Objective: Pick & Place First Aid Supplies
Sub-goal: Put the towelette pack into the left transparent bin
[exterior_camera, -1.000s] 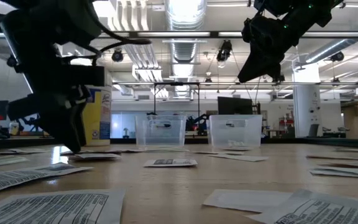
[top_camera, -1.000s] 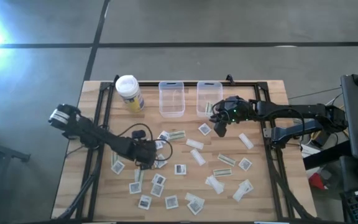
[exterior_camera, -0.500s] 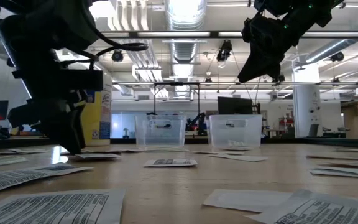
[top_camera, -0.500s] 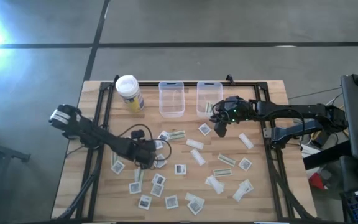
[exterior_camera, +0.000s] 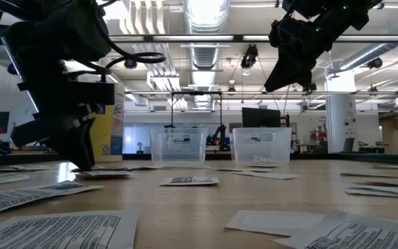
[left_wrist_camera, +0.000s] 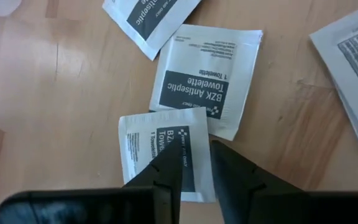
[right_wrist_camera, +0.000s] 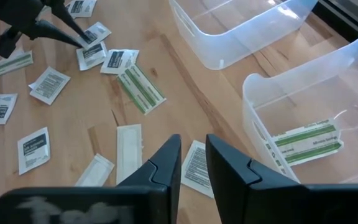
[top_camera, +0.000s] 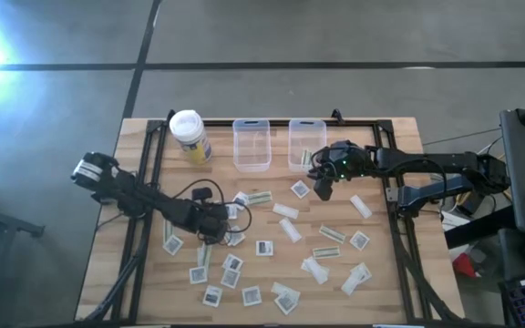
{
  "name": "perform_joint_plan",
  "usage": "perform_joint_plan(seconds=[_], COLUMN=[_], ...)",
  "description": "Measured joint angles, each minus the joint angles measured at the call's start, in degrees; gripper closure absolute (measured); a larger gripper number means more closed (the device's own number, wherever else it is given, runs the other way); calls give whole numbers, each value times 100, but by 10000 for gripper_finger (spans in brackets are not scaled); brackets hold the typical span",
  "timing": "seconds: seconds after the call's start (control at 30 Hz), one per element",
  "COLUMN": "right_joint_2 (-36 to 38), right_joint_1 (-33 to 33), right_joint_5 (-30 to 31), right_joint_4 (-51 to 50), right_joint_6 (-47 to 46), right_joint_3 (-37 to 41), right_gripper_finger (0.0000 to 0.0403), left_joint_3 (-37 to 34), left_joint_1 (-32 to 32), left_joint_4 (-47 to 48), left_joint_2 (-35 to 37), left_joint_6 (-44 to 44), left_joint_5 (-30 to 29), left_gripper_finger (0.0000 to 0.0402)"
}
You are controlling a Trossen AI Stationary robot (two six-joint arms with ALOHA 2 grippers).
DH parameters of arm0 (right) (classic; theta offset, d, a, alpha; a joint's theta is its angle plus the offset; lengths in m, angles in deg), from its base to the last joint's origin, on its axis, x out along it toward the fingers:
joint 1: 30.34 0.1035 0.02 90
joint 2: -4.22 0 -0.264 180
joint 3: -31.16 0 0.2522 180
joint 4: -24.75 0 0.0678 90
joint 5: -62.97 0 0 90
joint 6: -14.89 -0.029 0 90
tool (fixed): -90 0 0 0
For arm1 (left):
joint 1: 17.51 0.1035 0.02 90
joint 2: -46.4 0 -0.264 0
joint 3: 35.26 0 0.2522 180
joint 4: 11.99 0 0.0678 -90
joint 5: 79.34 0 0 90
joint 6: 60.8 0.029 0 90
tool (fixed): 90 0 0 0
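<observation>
Down at the table (top_camera: 381,273), my left pincer (left_wrist_camera: 194,163) has its tips on a square towelette packet (left_wrist_camera: 160,155), fingers narrowed over its dark patch; can't tell if it's actually gripped. That packet's corner overlaps a second towelette packet (left_wrist_camera: 207,81). My right pincer (right_wrist_camera: 192,160) hangs above the table beside the right clear bin (right_wrist_camera: 309,112), fingers a narrow gap apart, holding nothing. One greenish strip (right_wrist_camera: 303,142) lies in that bin. Other packets scattered across the table.

Left hand (left_wrist_camera: 196,163) lowered onto a towelette packet (left_wrist_camera: 166,155), fingers narrowed around its edge
</observation>
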Motion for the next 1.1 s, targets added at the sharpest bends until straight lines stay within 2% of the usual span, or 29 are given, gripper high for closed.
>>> perform_joint_plan(seconds=[0.4,0.73,1.1], right_joint_2=[0,0,-2], right_joint_1=[51,59,59], right_joint_5=[-18,-20,-20], right_joint_4=[0,-1,-3], right_joint_6=[0,0,2], right_joint_3=[1,0,0], right_gripper_finger=[334,335,344], left_joint_3=[-367,-245,-177], left_joint_1=[56,9,-42], left_joint_4=[-163,-113,-27], left_joint_2=[-7,96,986], left_joint_6=[285,379,334], left_joint_5=[-56,-217,-364], left_gripper_finger=[398,401,401])
